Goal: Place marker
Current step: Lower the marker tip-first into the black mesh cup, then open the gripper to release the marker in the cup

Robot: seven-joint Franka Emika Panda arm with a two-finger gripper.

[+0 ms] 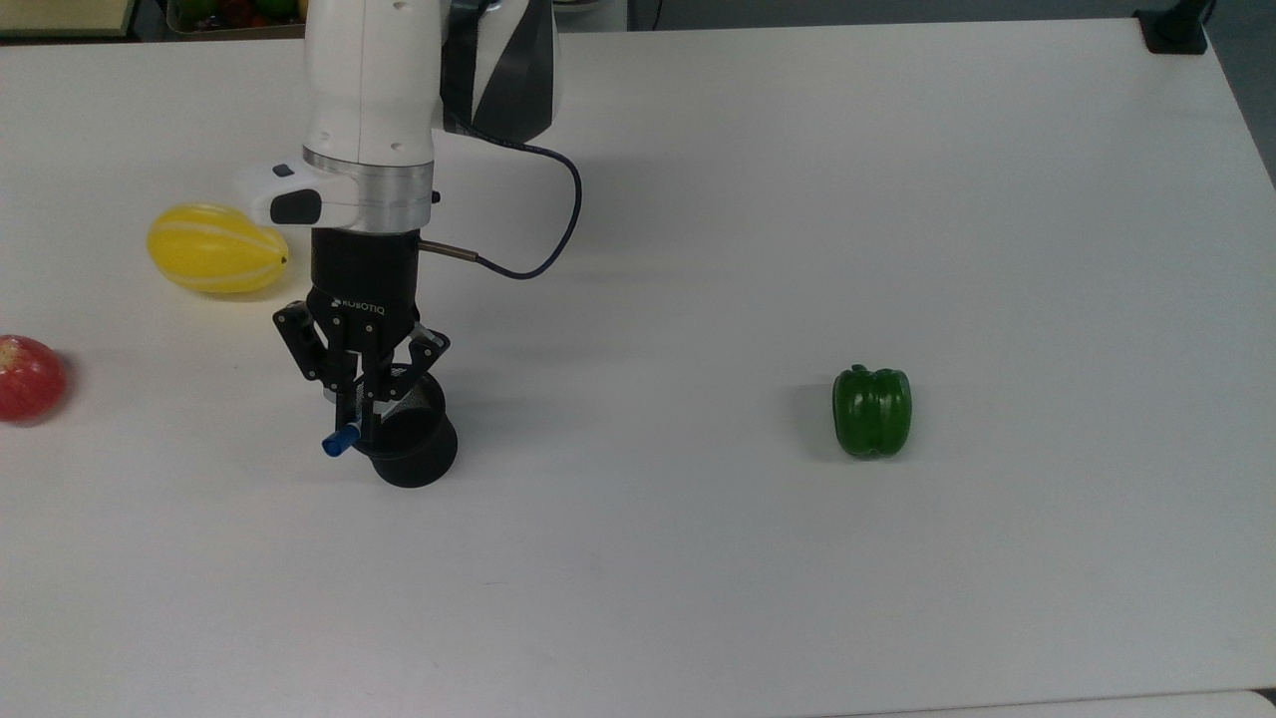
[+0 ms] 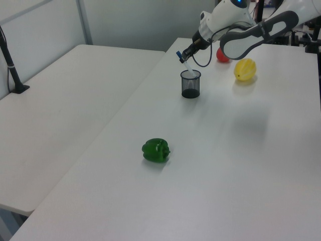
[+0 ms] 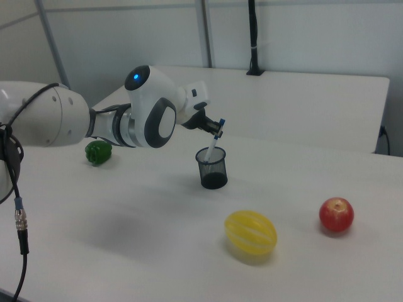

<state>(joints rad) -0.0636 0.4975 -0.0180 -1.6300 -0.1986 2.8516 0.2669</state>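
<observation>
My gripper (image 1: 361, 407) (image 2: 184, 55) (image 3: 214, 131) is shut on the marker (image 1: 340, 439) (image 2: 181, 59) (image 3: 216, 134), a slim white pen with a blue cap. The marker hangs tilted, blue cap up, with its lower end inside the black mesh cup (image 1: 407, 442) (image 2: 190, 84) (image 3: 212, 167). The gripper stands right over the cup's rim. The part of the marker inside the cup is mostly hidden by the mesh.
A yellow melon (image 1: 214, 248) (image 2: 245, 69) (image 3: 251, 232) and a red apple (image 1: 29, 377) (image 3: 336, 215) lie on the white table (image 1: 758, 558) at the top view's left. A green pepper (image 1: 872, 411) (image 2: 156, 150) (image 3: 98, 152) sits at the top view's right.
</observation>
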